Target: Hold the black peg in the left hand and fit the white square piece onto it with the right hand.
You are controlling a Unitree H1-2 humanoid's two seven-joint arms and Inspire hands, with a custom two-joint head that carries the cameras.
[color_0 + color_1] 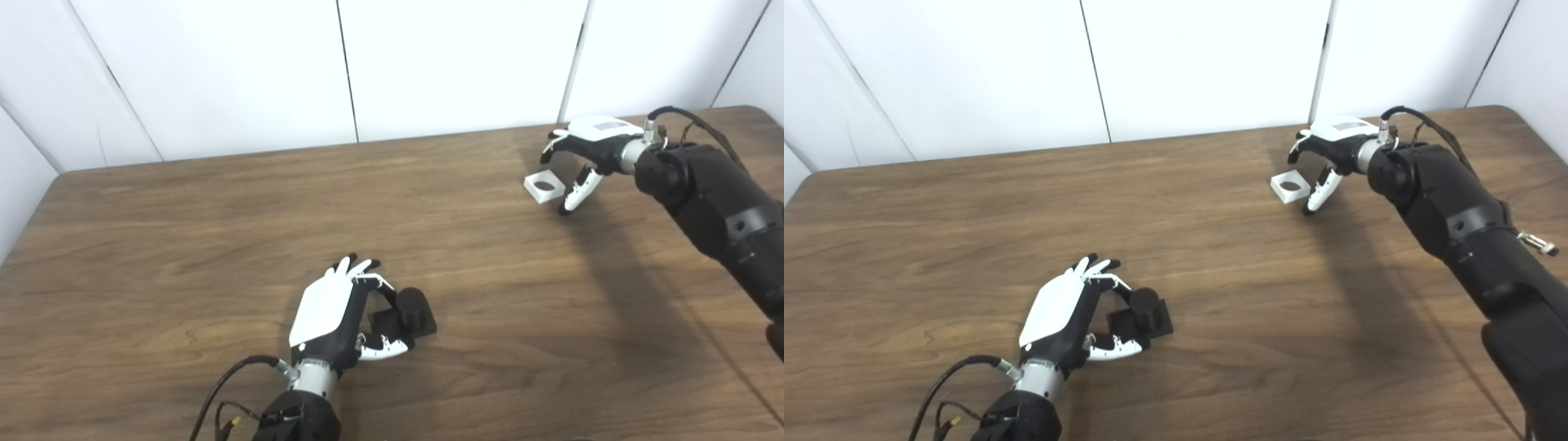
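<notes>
Left robot hand (pixel 334 312) cups peg (pixel 409 312); right robot hand (pixel 585 147) arches over square (pixel 544 186).

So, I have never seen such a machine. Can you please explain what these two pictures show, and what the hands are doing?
Both pictures come from two cameras side by side on a humanoid robot's head, so they show one scene from slightly different spots. The two black arms entering from below are the robot's own.

A brown wooden table stands before white wall panels. The left robot hand is open, its fingers curled around the black peg, which rests on the table; a firm grip is not visible. Far off, the right robot hand hovers open just beside the white square piece, which has a round hole and lies flat. Nothing is lifted yet.
</notes>
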